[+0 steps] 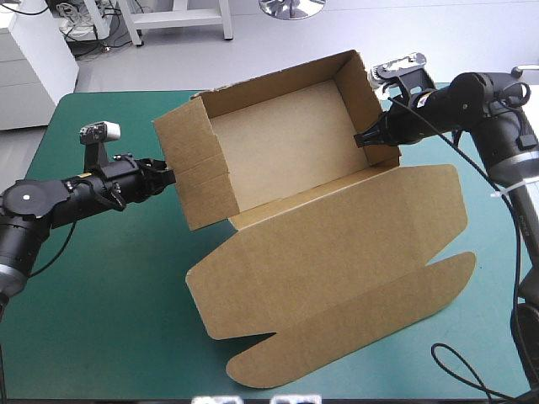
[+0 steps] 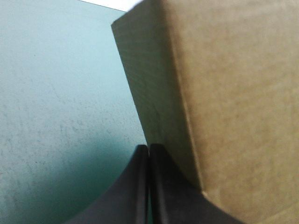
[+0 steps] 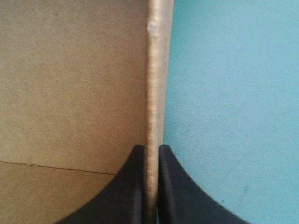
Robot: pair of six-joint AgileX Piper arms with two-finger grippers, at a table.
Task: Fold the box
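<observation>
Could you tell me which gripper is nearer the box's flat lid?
Right. The right gripper grips the box wall beside the lid; the left gripper is at the opposite wall, farther off.

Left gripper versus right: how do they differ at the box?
The right gripper clamps the right wall of the box between its fingers; the left gripper holds nothing, fingers shut together, tip at the left wall's outside. The right gripper has one finger inside the tray; the left gripper is outside. Both meet end walls.
</observation>
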